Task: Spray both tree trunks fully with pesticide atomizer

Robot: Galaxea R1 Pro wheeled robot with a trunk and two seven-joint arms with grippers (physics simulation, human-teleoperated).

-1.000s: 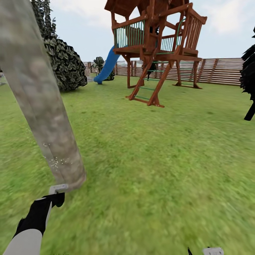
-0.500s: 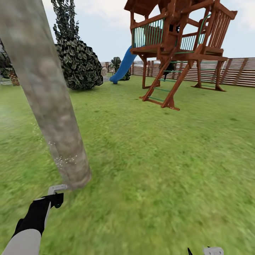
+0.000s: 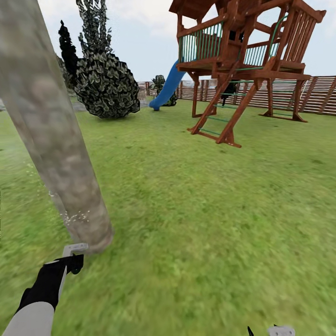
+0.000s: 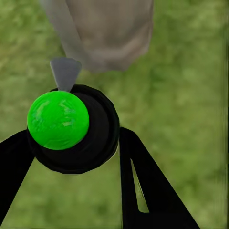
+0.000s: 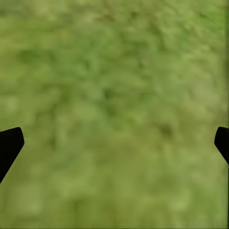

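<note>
Tree trunk [image 3: 56, 154] stands near left on the lawn [image 3: 210, 210]. Left gripper [image 3: 74, 254] just before its base, spray bottle [image 4: 71, 129] between the fingers [image 4: 148, 191]. Bush [image 3: 105, 86] behind the trunk; play tower [image 3: 242, 60] far right, fence [image 3: 317, 95] behind it.

The left gripper [image 4: 71, 157] holds the atomizer [image 4: 90, 138] between its two black fingers [image 4: 143, 186], one on each side of the round dark body. A bright green spot [image 4: 58, 120] sits on the bottle's near face. A grey nozzle [image 4: 65, 72] sticks out from the bottle toward the trunk [image 4: 107, 31], whose grey-beige base stands just beyond it on blurry green grass [image 4: 186, 109].
</note>
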